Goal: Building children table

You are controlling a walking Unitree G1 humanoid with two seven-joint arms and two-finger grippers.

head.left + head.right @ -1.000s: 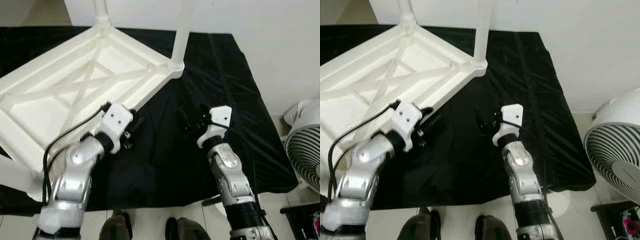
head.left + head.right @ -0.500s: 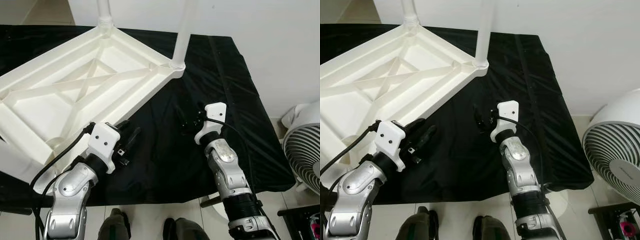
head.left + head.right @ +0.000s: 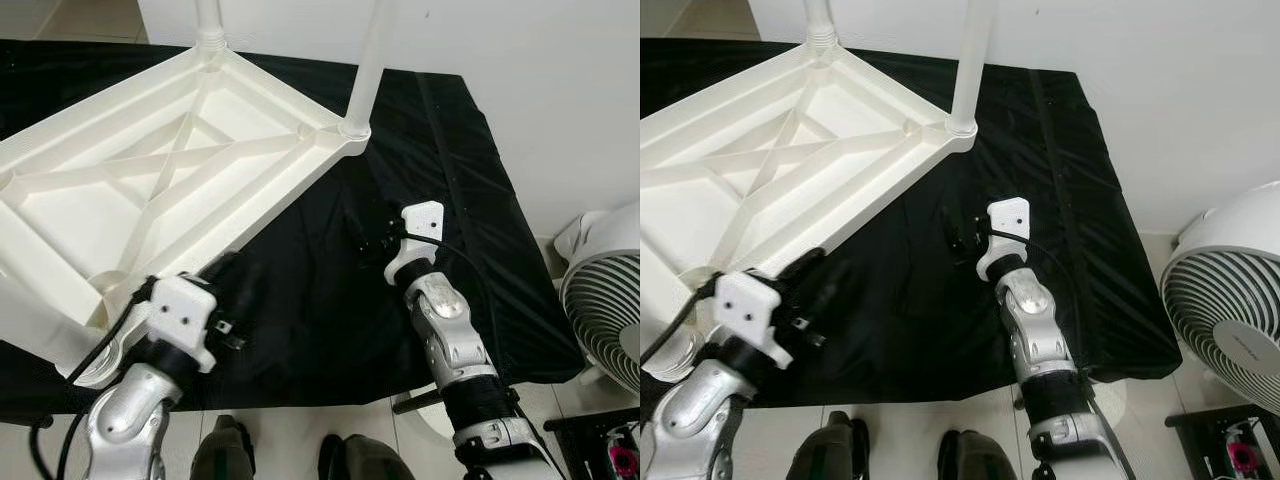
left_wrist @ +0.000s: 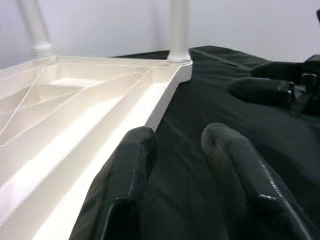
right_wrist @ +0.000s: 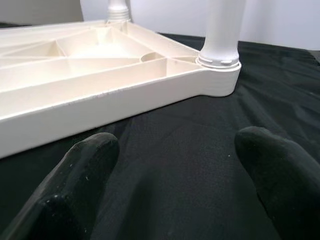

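A white plastic children's table (image 3: 290,195) lies upside down on a black cloth (image 3: 460,180). Two white legs stand in its far corners: one at the back (image 3: 208,15) and one at the right corner (image 3: 368,60). The near left corner socket (image 3: 85,372) holds a leg. My left gripper (image 3: 238,285) hovers open over the cloth, just off the table's near edge (image 4: 75,130), holding nothing. My right gripper (image 3: 370,238) is open wide over the cloth, pointing at the right corner leg (image 5: 222,30), a short way from it.
A white fan (image 3: 605,310) stands on the floor at the right, past the cloth's edge. My feet (image 3: 230,455) are at the near edge of the cloth. A white wall runs behind the table.
My left arm has drawn back toward my body, off the table's rim and down to the near left. The right gripper has barely shifted.
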